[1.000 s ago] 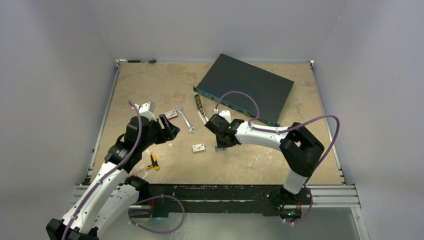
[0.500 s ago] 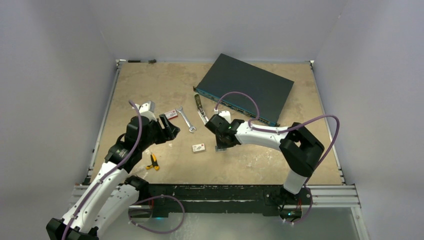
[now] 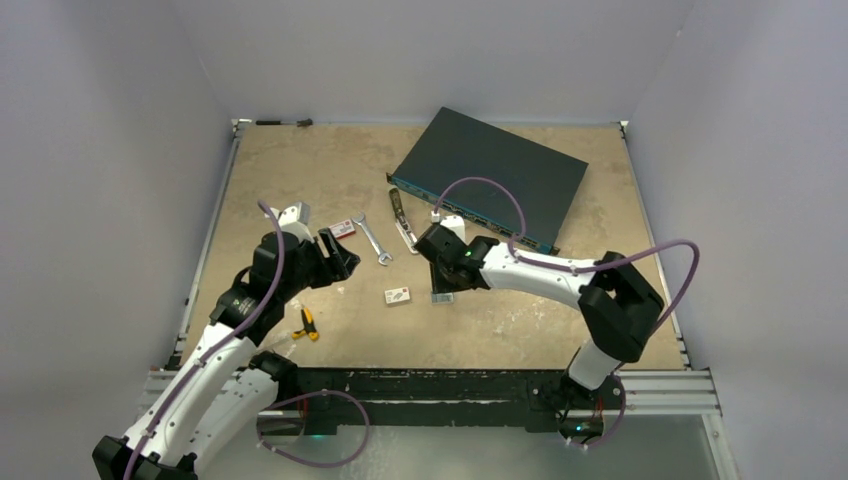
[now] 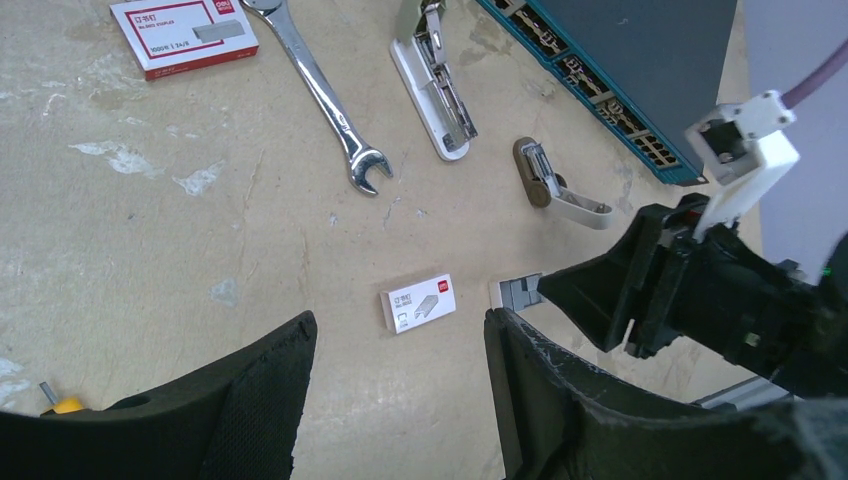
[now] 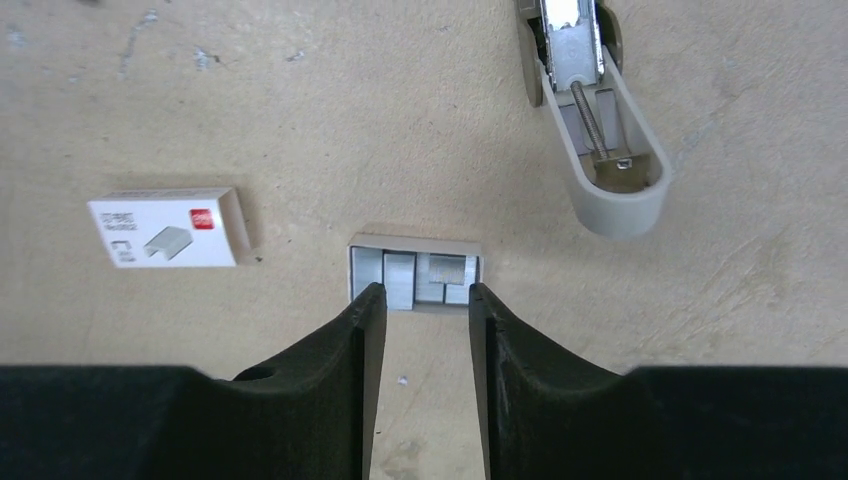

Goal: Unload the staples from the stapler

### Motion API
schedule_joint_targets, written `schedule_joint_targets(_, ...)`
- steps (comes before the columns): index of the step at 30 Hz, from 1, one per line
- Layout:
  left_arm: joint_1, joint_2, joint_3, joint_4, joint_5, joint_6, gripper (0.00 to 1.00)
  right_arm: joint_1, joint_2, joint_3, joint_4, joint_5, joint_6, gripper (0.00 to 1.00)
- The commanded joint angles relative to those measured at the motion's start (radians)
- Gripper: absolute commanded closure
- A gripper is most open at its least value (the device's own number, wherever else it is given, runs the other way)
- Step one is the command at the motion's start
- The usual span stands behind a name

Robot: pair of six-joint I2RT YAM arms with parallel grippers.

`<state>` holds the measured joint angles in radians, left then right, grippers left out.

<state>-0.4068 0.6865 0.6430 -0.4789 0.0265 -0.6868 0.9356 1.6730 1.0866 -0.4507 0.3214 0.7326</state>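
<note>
Crowded at my fingertips, free on either side
A tray of staples (image 5: 415, 275) lies just before my right gripper (image 5: 420, 300); staple box (image 5: 165, 240) left, stapler (image 5: 600, 140) right, bare table (image 5: 300, 120) between them.

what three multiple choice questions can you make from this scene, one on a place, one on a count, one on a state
1. The open staple tray lies: a) at the tips of the right pincer b) against the far wall c) at the near edge
2. Closed staple boxes in view: a) one b) two c) four
3. The left pincer is: a) shut on a box b) shut, empty c) open, empty

Answers: a, the right wrist view shows the tray just past the fingertips; b, a red-and-white box and a small white box; c, its fingers stand apart with nothing between them.
</note>
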Motion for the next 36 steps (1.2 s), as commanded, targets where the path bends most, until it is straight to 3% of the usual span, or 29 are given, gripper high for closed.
schedule_joint_targets(1,0.005,0.006,0.000,0.032,0.008,0.022,0.39,-0.002,-0.083,0.031,-0.038,0.021,-0.006,0.58)
schedule_joint_targets(8,0.005,0.060,0.026,0.039,0.033,0.028,0.39,-0.042,-0.123,-0.057,0.008,0.000,-0.007,0.44)
schedule_joint_targets(14,-0.003,0.163,-0.012,0.153,0.110,-0.027,0.40,-0.088,-0.165,-0.137,0.088,-0.054,-0.004,0.41)
schedule_joint_targets(17,-0.038,0.239,-0.018,0.169,0.097,-0.046,0.42,-0.097,-0.171,-0.168,0.118,-0.076,-0.007,0.44)
schedule_joint_targets(24,-0.146,0.282,-0.087,0.254,0.021,-0.091,0.43,-0.108,-0.140,-0.186,0.149,-0.090,-0.030,0.62)
schedule_joint_targets(36,-0.148,0.311,-0.141,0.304,0.004,-0.104,0.43,-0.114,-0.083,-0.191,0.175,-0.123,-0.051,0.71)
